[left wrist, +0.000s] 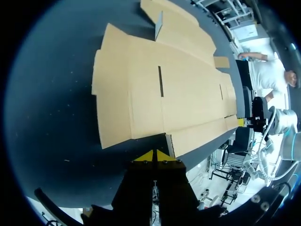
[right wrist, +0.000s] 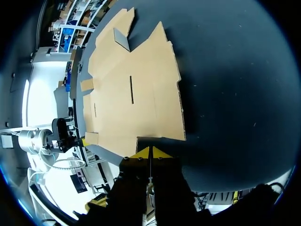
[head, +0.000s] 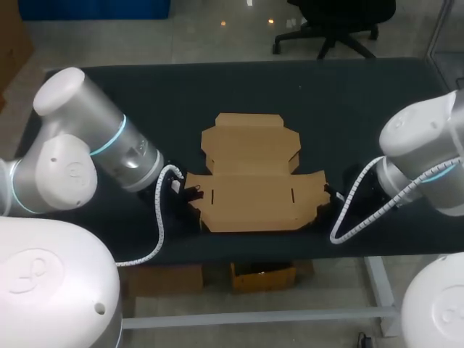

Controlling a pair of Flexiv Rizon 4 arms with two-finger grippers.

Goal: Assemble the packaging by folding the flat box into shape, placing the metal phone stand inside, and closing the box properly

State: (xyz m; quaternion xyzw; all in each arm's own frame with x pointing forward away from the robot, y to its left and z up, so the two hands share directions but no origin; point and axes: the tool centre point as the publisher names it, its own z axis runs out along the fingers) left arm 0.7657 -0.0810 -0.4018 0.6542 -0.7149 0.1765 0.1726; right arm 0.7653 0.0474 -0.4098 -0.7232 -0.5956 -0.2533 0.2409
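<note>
Flat cardboard box [head: 250, 185] unfolded on counter [head: 326, 109]; left gripper [left wrist: 154, 156] & right gripper [right wrist: 150, 153], fingers pinched together, flank its near end flaps, prob. to fold them up.

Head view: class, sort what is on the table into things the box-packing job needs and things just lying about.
Job's own: flat brown cardboard box; left end effector; right end effector.
Lying about: only the black table, as support. The metal phone stand does not show.

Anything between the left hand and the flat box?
Nothing. The left wrist view shows only bare table between the left hand and the flat box.
</note>
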